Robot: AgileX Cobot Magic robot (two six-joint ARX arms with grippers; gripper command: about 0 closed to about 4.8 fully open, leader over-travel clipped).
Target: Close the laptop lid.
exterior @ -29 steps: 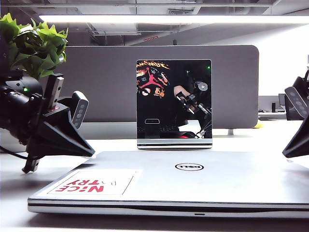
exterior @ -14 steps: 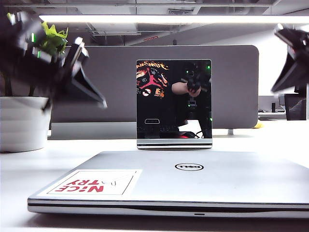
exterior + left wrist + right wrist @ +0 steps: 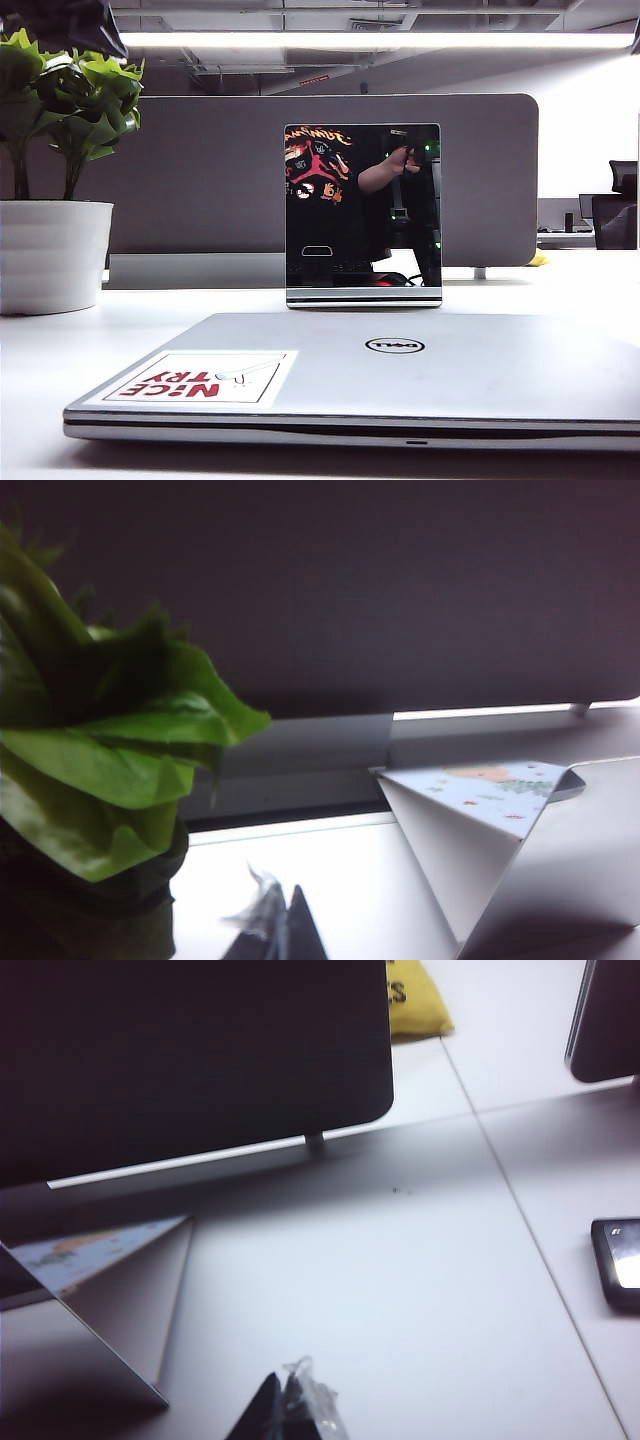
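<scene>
On the white table, nearest the exterior camera, the laptop lies flat with the laptop lid down on its base; only a thin dark seam shows along the front edge. The round logo and the red-lettered sticker face up.

Judging by that, the closing looks done, and what remains is for the arms to clear away. Doing this well would mean lifting straight up and back, keeping clear of the upright black panel just behind the laptop and of the potted plant at the table's left. A last check that the seam is even along the whole front would confirm the lid has seated.

The left gripper is raised off the table beside the plant's leaves; its wrist view shows only dark tips that seem close together, holding nothing. The right gripper hangs high, facing bare table to the right of the panel, its tips likewise looking drawn together and holding nothing. In the exterior view only a dark corner at the upper left hints at the left arm.

By count: one laptop, one sticker, one logo, one upright panel with its folded stand, one plant in a white pot, one grey divider, one yellow bag beyond the divider, and one dark phone-like device near the right arm.
</scene>
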